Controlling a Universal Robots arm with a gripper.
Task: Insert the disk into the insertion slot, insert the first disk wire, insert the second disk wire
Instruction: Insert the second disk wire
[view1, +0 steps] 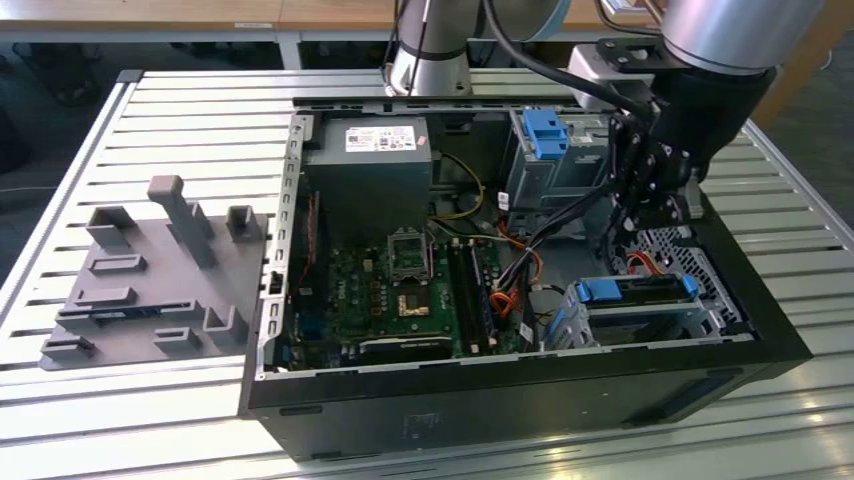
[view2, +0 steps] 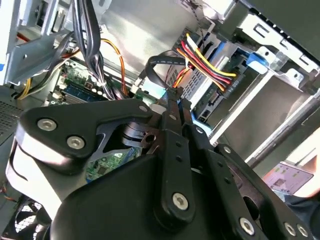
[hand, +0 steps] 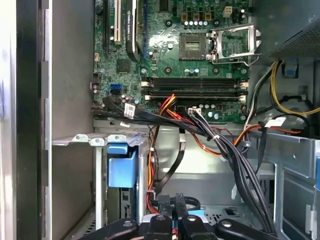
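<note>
Arm (view1: 721, 40) cut off at exterior view's top edge — upper links out of frame. Gripper (view2: 176, 97) body blocks the lower half of the second wrist view, motherboard (view2: 80, 82) mostly hidden behind it. Fingertip contact — most likely, pinching something thin.

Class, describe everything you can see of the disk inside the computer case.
The disk lies flat in the insertion slot, a perforated metal cage near the case's front corner on the exterior view's right. Its top looks dark grey, framed by a bright blue plastic carrier along the sides. An orange cable lies just behind it. The claw hangs above and behind it, apart from it.
</note>
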